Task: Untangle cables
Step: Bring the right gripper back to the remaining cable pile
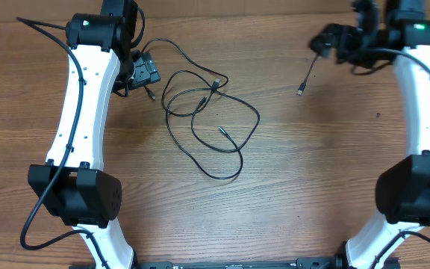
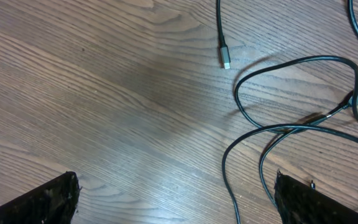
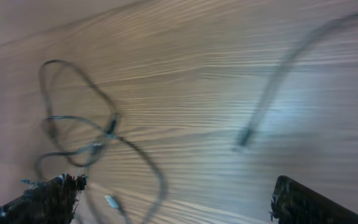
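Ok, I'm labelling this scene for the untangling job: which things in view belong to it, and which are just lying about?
Part of the job:
- tangled cables
- loose cable, right side

Not part of it:
- thick wires on the arms
- wooden table

Cables [image 1: 200,112]: black cords; plug tips [image 2: 226,63] silver. Table [image 1: 312,172]: mid-brown wood pattern with fine, streaked grain lines, darker in places. Left arm [image 1: 86,90] and right arm [image 1: 428,90]: white link shells, black joint housings, black wiring. The right arm carries 1 green indicator light [image 1: 422,28].
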Robot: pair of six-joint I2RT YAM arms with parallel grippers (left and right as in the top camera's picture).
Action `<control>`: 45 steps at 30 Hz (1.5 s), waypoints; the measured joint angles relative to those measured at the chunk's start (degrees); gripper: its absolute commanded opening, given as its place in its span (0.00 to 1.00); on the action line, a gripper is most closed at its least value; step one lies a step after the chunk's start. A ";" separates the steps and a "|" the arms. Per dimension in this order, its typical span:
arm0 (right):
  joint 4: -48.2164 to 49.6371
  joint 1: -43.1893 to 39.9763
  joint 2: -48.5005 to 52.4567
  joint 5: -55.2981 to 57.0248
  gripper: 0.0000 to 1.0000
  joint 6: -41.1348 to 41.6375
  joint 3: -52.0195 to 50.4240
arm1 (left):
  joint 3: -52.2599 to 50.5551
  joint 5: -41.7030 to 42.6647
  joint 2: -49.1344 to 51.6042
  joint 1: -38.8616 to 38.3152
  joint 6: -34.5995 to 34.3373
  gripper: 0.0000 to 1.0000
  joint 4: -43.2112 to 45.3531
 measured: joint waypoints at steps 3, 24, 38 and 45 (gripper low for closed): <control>1.79 7.30 0.31 -0.15 1.00 5.29 0.00 | 0.00 0.00 0.00 0.00 0.00 1.00 0.00; 14.93 30.62 20.02 1.86 0.20 38.14 -0.13 | 0.00 0.00 0.00 0.00 0.00 1.00 0.00; 14.47 30.77 20.72 5.09 0.82 39.01 -0.28 | 0.00 0.00 0.00 0.00 0.00 1.00 0.00; 14.45 30.80 20.72 -1.42 0.70 39.41 -0.28 | 0.00 0.00 0.00 0.00 0.00 1.00 0.00</control>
